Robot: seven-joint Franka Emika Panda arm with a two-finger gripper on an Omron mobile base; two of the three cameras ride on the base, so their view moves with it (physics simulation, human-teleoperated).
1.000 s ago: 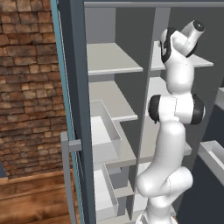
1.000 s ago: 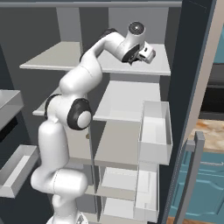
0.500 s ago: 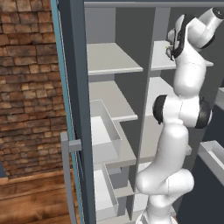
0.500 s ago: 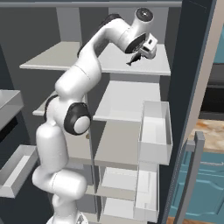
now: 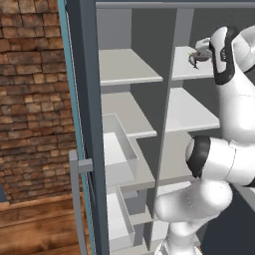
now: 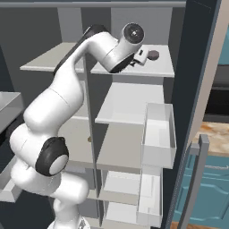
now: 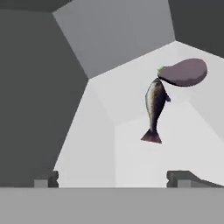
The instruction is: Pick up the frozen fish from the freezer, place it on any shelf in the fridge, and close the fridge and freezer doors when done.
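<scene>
Brick wall left, open cabinet; gripper (image 5: 195, 57) at top right shelf (image 5: 191, 74), placing step | right base: arm hides gripper; maroon lump (image 6: 153, 54) on shelf | hand: jaws wide, empty; fish (image 7: 155, 107) lies released touching lump; next: withdraw, shut doors; handles in view.

The pale grey top shelf (image 7: 131, 148) carries the frozen fish (image 7: 154, 107), lying lengthwise with its forked tail toward the shelf's front edge. A dark maroon lump (image 7: 183, 72) rests at its head, nearer the back wall, touching it.
</scene>
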